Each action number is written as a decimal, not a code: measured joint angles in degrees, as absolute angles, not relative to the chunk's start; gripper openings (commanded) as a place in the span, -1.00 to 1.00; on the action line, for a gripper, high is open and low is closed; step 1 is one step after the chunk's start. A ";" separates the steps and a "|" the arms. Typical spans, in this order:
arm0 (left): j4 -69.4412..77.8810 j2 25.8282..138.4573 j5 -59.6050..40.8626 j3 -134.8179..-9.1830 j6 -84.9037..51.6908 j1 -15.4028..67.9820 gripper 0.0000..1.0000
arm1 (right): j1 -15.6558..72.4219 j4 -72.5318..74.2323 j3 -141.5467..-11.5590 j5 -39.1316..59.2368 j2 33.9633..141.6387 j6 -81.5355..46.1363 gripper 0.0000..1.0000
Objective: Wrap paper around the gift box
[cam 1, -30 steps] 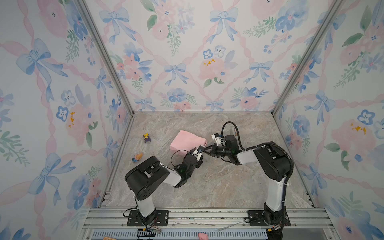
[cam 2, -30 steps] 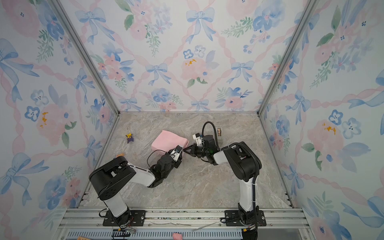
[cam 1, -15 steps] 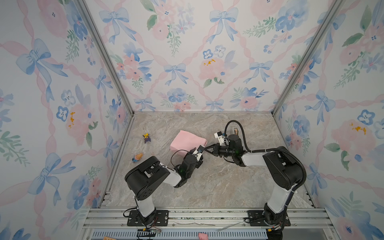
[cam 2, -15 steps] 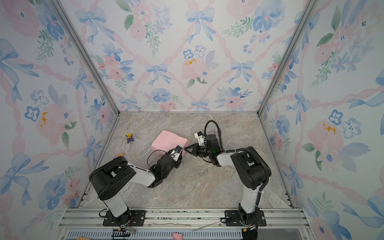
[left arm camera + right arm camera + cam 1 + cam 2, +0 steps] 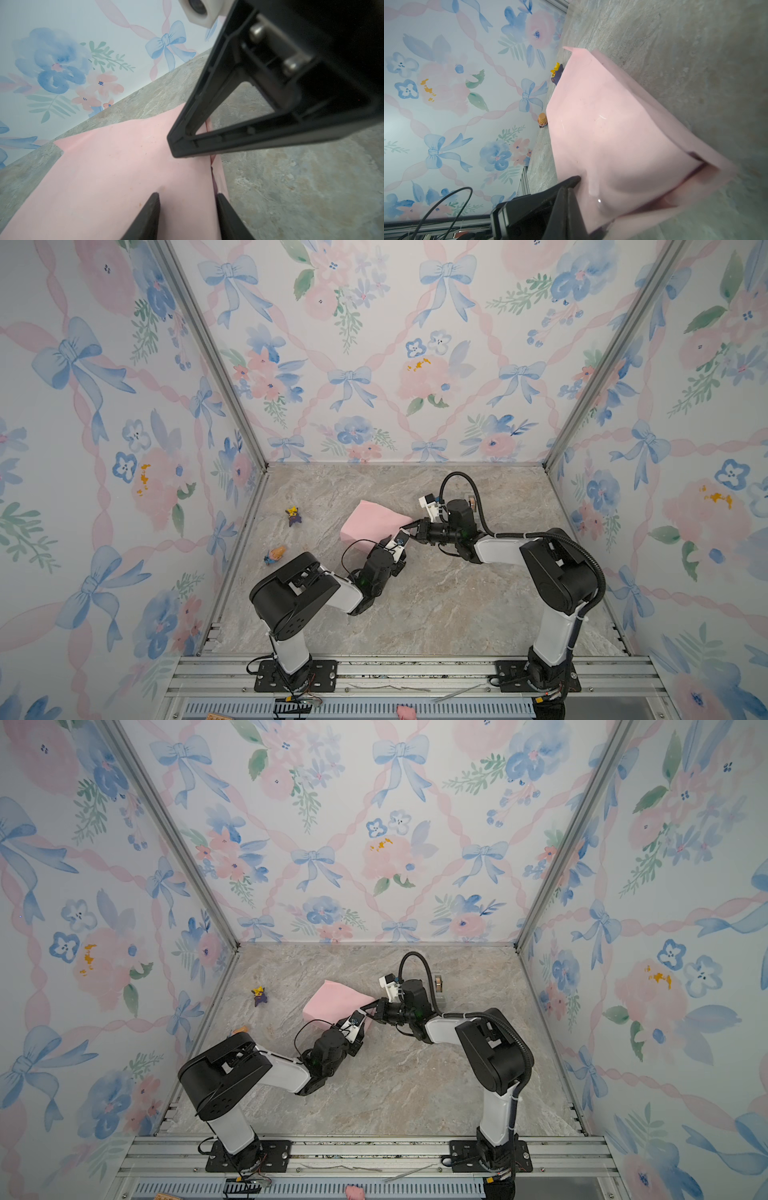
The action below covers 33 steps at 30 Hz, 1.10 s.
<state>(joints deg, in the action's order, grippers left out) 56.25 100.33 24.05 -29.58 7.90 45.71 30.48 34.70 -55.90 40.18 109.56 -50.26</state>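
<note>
The paper (image 5: 368, 524) lies pink face up, folded into a squarish package on the marble floor, in both top views (image 5: 330, 1002). The gift box is hidden under it. My left gripper (image 5: 188, 196) rests on the package's near edge, its jaws closed on the package, holding it between them. It also shows in the top views (image 5: 397, 540). My right gripper (image 5: 409, 526) is shut, with its tip just above the paper's right corner. In the left wrist view the right gripper (image 5: 178, 149) is over a fold. A dark gap (image 5: 695, 162) shows at a folded end.
A purple-and-yellow toy (image 5: 293, 515) and an orange toy (image 5: 275, 554) lie left of the package, near the left wall. A small tape dispenser (image 5: 438, 982) stands behind the right wrist. Patterned walls close three sides and a metal rail (image 5: 415, 672) runs along the front.
The right arm's gripper tip has risen a little above the paper's corner. The left arm and the paper have not moved.
</note>
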 measured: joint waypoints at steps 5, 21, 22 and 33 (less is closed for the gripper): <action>56.23 100.33 24.05 -29.65 7.92 45.71 -0.11 | 30.57 30.35 -56.86 39.51 111.02 -48.27 -1.00; 56.21 100.36 24.08 -29.67 7.92 45.71 -0.11 | 30.81 26.55 -53.19 36.75 105.23 -44.27 -0.97; 56.18 100.36 24.08 -29.67 7.90 45.71 -0.11 | 30.81 26.52 -53.06 36.67 105.23 -44.27 -0.99; 56.21 100.36 24.05 -29.65 7.92 45.71 -0.11 | 30.83 26.46 -53.25 36.25 107.18 -44.29 -1.00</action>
<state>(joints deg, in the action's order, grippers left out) 56.21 100.36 24.05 -29.65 7.92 45.71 30.83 26.46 -53.25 36.25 107.18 -44.29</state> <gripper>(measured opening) 0.450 0.047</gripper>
